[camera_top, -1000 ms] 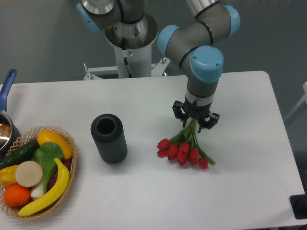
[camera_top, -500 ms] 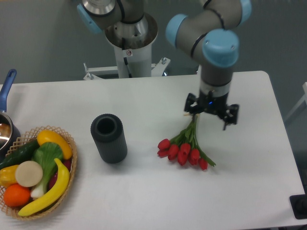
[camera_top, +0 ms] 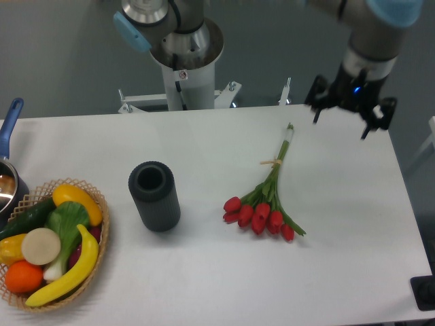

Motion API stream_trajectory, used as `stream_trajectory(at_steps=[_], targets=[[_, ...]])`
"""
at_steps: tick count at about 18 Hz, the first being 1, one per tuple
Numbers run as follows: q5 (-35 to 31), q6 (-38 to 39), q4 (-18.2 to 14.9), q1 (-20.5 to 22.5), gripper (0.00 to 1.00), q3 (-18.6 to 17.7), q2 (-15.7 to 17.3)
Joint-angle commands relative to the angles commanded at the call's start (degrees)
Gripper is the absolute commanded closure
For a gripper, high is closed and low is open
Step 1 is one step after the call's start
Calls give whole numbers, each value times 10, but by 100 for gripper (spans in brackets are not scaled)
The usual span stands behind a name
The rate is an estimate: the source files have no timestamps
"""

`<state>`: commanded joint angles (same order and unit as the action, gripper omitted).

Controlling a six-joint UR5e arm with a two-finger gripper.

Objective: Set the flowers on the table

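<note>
The flowers (camera_top: 264, 202), a bunch of red tulips with green stems tied with tan string, lie flat on the white table (camera_top: 204, 272), heads toward the front and stem ends pointing to the back right. My gripper (camera_top: 349, 109) hangs high above the table's back right part, well clear of the stems, open with nothing between its fingers.
A dark cylindrical vase (camera_top: 154, 195) stands upright left of the flowers. At the front left sits a wicker basket (camera_top: 95, 255) of fruit and vegetables. A pot with a blue handle (camera_top: 9, 123) is at the left edge. The robot base (camera_top: 185, 64) stands behind the table.
The gripper let go of the stems, rose and moved to the back right. The flowers stay lying on the table where they were set down.
</note>
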<state>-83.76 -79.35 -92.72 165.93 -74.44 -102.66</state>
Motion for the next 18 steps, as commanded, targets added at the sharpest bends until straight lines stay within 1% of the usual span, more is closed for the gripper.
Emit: stream_trajectory(at_steps=[5,6,7,8,11,12,13,14,18], targets=[[-4,-113,3,47,0,-2,7],[-5,-123,5,49,0,-9,13],[-5,-123,11,50,0,-32,22],[-4,-122,28,52,0,-53,31],[0,-115,126,55,0,-121,55],[1,-115,147,55,0,-141,63],[0,-116,155,55,0,-155,69],[0,-116,155,55,0,-160,71],[-1,-116,152,53,0,-170,74]])
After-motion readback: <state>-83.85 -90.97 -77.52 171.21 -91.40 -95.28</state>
